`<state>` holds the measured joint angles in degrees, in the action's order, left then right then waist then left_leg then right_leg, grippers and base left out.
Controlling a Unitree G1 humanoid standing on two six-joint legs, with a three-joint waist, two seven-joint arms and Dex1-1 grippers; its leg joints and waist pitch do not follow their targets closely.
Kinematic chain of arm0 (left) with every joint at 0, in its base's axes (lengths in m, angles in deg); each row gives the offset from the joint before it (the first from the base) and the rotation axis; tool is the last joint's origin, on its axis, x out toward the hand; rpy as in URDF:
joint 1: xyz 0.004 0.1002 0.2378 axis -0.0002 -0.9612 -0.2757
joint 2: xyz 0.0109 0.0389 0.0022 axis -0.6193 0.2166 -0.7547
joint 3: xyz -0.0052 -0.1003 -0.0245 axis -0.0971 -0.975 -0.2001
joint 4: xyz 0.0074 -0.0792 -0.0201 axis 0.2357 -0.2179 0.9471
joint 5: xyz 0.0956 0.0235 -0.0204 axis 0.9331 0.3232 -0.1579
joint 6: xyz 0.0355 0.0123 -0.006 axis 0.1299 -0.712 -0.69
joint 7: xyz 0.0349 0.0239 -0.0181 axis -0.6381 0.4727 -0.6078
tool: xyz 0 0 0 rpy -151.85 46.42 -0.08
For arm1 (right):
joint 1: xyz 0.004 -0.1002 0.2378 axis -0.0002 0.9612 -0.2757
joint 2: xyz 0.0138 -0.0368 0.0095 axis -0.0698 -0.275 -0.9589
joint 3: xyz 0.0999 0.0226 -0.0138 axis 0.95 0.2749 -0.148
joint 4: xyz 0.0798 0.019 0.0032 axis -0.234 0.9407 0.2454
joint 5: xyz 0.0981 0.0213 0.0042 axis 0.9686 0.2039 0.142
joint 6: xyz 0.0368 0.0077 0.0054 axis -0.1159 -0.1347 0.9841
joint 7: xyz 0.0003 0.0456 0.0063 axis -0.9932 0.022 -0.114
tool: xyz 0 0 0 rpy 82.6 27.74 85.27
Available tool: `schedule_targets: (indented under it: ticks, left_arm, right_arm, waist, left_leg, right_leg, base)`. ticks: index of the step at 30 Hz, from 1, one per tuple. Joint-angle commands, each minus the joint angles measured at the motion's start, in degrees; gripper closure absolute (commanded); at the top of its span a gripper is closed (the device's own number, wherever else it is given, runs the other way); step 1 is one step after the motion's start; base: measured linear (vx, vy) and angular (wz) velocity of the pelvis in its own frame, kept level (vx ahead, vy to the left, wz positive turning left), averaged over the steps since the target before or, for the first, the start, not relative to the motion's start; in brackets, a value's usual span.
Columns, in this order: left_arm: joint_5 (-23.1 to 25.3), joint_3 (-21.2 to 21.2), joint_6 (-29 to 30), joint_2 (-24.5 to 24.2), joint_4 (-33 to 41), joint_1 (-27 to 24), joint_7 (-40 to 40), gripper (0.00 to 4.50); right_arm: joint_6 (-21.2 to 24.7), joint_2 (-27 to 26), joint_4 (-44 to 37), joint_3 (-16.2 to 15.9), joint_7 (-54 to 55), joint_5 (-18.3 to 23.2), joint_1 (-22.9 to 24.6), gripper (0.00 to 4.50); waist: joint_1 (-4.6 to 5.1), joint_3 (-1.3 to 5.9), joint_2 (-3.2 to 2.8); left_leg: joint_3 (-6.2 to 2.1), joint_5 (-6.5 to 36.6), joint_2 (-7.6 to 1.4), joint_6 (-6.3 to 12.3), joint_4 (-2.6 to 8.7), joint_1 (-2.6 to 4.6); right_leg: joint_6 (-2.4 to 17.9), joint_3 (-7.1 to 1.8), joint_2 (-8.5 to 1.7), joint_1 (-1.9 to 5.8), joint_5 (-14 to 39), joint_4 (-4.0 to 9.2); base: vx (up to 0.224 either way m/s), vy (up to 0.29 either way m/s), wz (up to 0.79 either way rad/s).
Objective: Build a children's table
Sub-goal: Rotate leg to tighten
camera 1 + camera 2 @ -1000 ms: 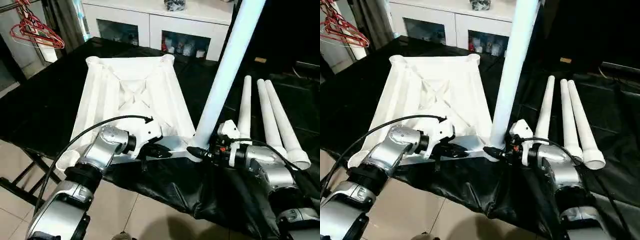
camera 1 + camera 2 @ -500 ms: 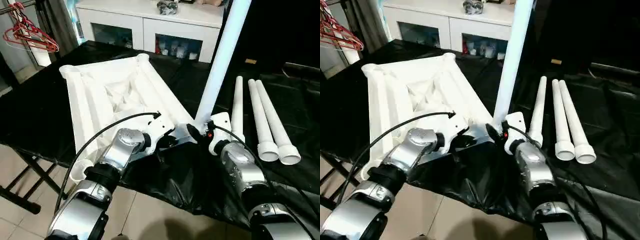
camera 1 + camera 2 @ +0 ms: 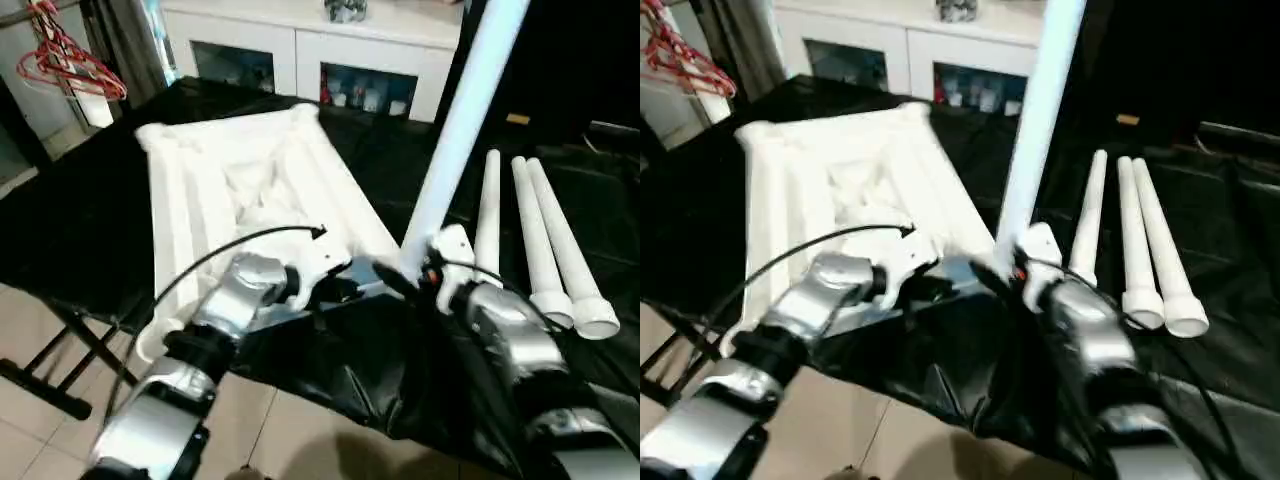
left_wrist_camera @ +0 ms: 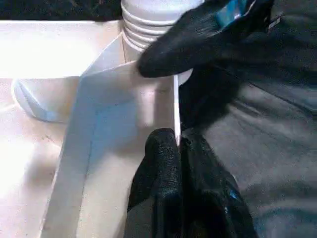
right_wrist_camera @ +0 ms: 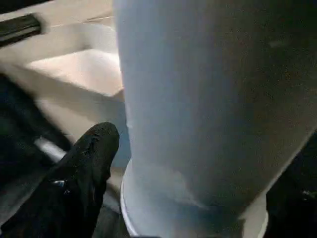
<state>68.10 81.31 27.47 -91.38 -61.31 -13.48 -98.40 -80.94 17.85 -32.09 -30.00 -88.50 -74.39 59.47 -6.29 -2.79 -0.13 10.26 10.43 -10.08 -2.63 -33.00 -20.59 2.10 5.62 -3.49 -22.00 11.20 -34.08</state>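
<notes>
Over the black cloth (image 3: 90,210), head view: the tabletop (image 3: 230,190) lies underside up, ribs showing. Left gripper (image 3: 345,290) is at its near edge. Right gripper (image 3: 400,280) is just beyond the left one, at the foot of the upright leg (image 3: 460,120), which stands in the near corner and leans slightly away from the top. Three spare legs (image 3: 540,240) lie side by side, well outboard of the right gripper.

Left wrist view: the left gripper is pinched together on the thin rim wall of the tabletop, with the edge running in between the tips. Straight ahead of it is the corner socket (image 4: 148,20) with the ribbed leg base in it. The right gripper comes in from the side and touches that base.

Right wrist view: the upright leg is right up against the camera, its flared foot just ahead of the gripper and the top's corner beyond. The right gripper is open, not clamped on the leg.

Step in hand, my read: seating leg one. To do it well:
- hold the rim pinch so the top can't slide on the cloth
- square the leg to the top before pushing, since that lean suggests it isn't fully home
- push along the leg's axis, not sideways
- release only once it stands by itself
- then take the nearest spare leg
</notes>
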Motion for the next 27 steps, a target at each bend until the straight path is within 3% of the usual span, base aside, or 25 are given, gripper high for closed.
schedule_targets:
  ticks: [1,3,5,7,12,19,21,23,25,27]
  left_arm:
    - [-2.58,0.96,-2.68,0.11,1.64,0.02,-4.32,4.50]
    - [-2.54,0.75,-2.82,-1.01,1.26,0.24,-5.75,4.50]
    - [-2.54,0.75,-2.82,-1.01,1.26,0.24,-5.75,4.50]
    - [-2.42,0.76,-3.32,-2.52,0.59,0.71,-7.22,4.50]
    - [-2.85,1.14,-3.20,-4.63,1.02,0.62,-10.53,4.50]
    - [-2.60,0.65,-2.77,-4.29,1.20,0.11,-8.94,4.50]
    - [-2.25,-0.80,-1.28,-1.68,0.21,0.68,-2.30,4.50]
    - [-2.23,-1.42,-0.76,-0.63,-0.33,1.10,0.26,4.50]
    - [-2.29,-2.37,0.49,1.01,-0.93,1.68,3.89,4.50]
    - [-1.74,-3.93,2.56,4.90,-2.61,2.84,12.47,4.50]
  right_arm:
    - [1.60,0.44,-1.03,-4.55,-8.12,0.70,0.90,0.84]
    - [2.44,1.67,-1.50,-5.54,-11.86,0.85,1.08,1.03]
    - [2.44,1.67,-1.50,-5.54,-11.86,0.85,1.08,1.08]
    - [2.90,2.83,-1.96,-6.49,-14.86,0.66,1.06,1.43]
    - [4.10,3.90,-3.09,-6.95,-18.57,1.00,1.17,1.66]
    - [4.87,2.44,-3.14,-7.19,-16.56,0.99,2.02,1.73]
    - [4.90,-1.23,-0.82,-6.05,-6.63,-1.00,2.06,1.73]
    - [4.54,-2.49,0.29,-5.58,-2.84,-1.89,1.85,1.73]
    - [3.49,-4.18,2.13,-4.59,2.76,-2.74,1.27,1.74]
    - [3.21,-8.83,5.73,-1.48,15.13,-2.84,-0.13,1.74]
  waist:
    - [-0.24,3.51,0.59]
    - [-0.41,3.38,0.65]
    - [-0.42,3.34,0.56]
    - [-0.52,3.35,0.61]
    - [-0.57,3.49,0.92]
    - [-0.70,3.49,0.96]
    - [-0.56,3.36,0.88]
    - [-0.21,3.11,0.87]
    - [0.05,2.86,1.18]
    - [0.42,2.80,1.31]
  left_leg:
    - [-1.10,6.43,-3.98,8.37,3.02,0.01]
    - [-1.14,7.80,-4.10,7.26,3.18,0.16]
    - [-1.16,8.08,-4.20,6.79,3.26,0.23]
    - [-1.19,8.45,-4.22,6.16,3.29,0.31]
    - [-1.14,6.79,-4.19,6.56,3.16,0.13]
    - [-1.14,6.30,-4.17,6.41,3.11,0.11]
    - [-1.24,6.67,-4.25,5.82,3.29,0.17]
    - [-1.32,9.32,-4.14,4.34,3.56,0.48]
    - [-1.40,11.36,-3.96,2.81,3.75,0.58]
    - [-1.54,12.61,-3.88,1.56,3.97,0.92]
  right_leg:
    - [12.92,-3.51,-6.16,3.07,5.31,3.59]
    - [12.25,-3.52,-6.18,3.06,8.75,3.91]
    - [12.14,-3.56,-6.20,2.88,9.51,3.94]
    - [12.07,-3.61,-6.25,2.80,10.25,3.99]
    - [12.42,-3.60,-6.27,2.87,7.90,3.57]
    - [12.34,-3.57,-6.37,2.92,8.24,3.57]
    - [12.17,-3.64,-6.44,2.74,8.93,3.66]
    - [11.66,-3.61,-6.51,2.57,12.84,4.25]
    - [9.70,-3.67,-6.78,2.58,19.78,5.01]
    - [8.77,-3.67,-6.77,2.37,23.02,5.47]
  base:
    - [0.000,0.000,0.00]
    - [0.000,0.000,0.00]
    - [0.000,0.000,0.00]
    - [0.000,0.000,0.00]
    - [0.000,0.000,0.00]
    - [0.000,0.000,0.00]
    - [0.000,0.000,0.00]
    - [0.000,0.000,0.00]
    - [0.000,0.000,0.00]
    - [0.000,0.000,0.00]
